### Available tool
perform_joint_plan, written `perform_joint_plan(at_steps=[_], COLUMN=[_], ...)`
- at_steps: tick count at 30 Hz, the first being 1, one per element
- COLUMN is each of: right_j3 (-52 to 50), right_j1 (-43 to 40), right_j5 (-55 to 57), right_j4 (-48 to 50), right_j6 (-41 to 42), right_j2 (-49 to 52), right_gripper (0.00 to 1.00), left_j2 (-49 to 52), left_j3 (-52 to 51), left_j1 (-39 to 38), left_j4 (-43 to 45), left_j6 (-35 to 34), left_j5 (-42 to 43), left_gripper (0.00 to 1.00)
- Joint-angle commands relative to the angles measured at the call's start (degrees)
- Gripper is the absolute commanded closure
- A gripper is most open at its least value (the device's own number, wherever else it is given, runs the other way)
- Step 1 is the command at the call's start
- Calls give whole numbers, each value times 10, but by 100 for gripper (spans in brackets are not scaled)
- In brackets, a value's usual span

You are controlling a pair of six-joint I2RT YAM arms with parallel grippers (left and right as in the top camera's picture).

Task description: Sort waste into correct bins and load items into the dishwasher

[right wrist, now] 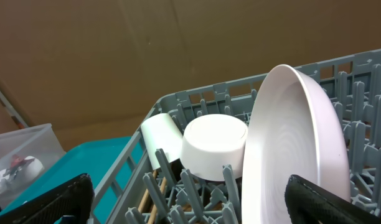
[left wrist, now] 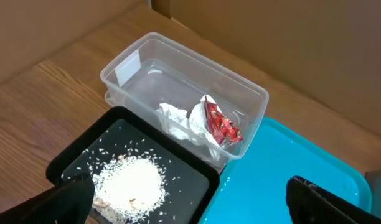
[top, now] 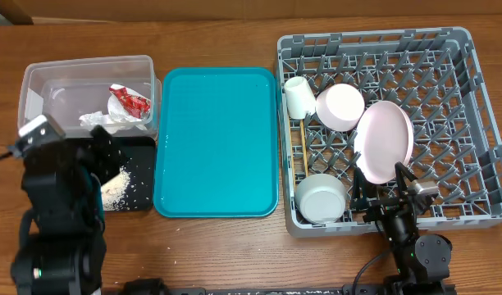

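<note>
The clear tub (top: pixel 46 82) holds the crumpled white napkin (top: pixel 99 120) and the red wrapper (top: pixel 130 100); both also show in the left wrist view, napkin (left wrist: pixel 175 118) and wrapper (left wrist: pixel 221 126). The black tray (top: pixel 140 147) holds a pile of rice (top: pixel 116 188), also seen from the left wrist (left wrist: pixel 128 180). My left gripper (top: pixel 103 164) (left wrist: pixel 190 202) is open and empty above the black tray. The grey rack (top: pixel 481 106) holds the white cup (top: pixel 298 97), an upside-down pale pink bowl (top: pixel 339 106), the pink plate (top: pixel 384 141) on edge, a white bowl (top: pixel 322 199) and the chopsticks (top: pixel 303 147). My right gripper (top: pixel 386 187) (right wrist: pixel 190 199) is open and empty at the rack's front edge, next to the plate (right wrist: pixel 296 149).
The teal serving tray (top: pixel 216 139) lies between the bins and the rack. A brown cardboard wall stands behind the table in both wrist views. Both arm bases sit at the table's front edge.
</note>
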Motion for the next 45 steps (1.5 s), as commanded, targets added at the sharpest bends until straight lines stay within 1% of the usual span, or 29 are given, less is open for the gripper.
perform_joint_plan(at_steps=[1, 4, 7, 10, 14, 16, 19, 22, 24, 27, 30, 36, 45], right_j3=[-6, -6, -6, -6, -6, -6, -6, -6, -6, -6, -6, -6, -6], right_j1=[-9, -9, -9, -9, -9, -9, -9, -9, -9, -9, -9, -9, -9], right_j5=[26, 26, 26, 26, 26, 26, 26, 26, 26, 26, 26, 26, 26], right_j4=[-3, -3, -3, -3, -3, -3, -3, -3, -3, -3, -3, -3, -3], right_j6=[-2, -2, -2, -2, -2, -2, -2, -2, -2, -2, -2, -2, -2], right_j2=[-4, -4, -4, -4, -4, -4, -4, -4, -4, -4, -4, -4, -4], right_gripper=[0, 0, 0, 0, 0, 0, 0, 0, 0, 0, 0, 0, 0], left_j2=[-50, -83, -119, -163, -226, -256, -297, -329, -344, -363, -380, -425, -461], left_j3=[-61, -115, -182, -257, -360, -406, -471, -525, -551, -583, -609, -655, -659], left_j1=[2, 2, 2, 2, 2, 2, 2, 2, 2, 2, 2, 2, -8], left_j4=[-1, 4, 42, 107, 224, 285, 366, 427, 452, 464, 464, 463, 471], left_j6=[7, 7, 7, 5, -9, -31, -82, -141, -178, -228, -260, -264, -257], left_j5=[4, -4, -35, -33, -28, -27, -28, -28, -28, -28, -28, -31, -31], left_gripper=[0, 0, 0, 0, 0, 0, 0, 0, 0, 0, 0, 0, 0])
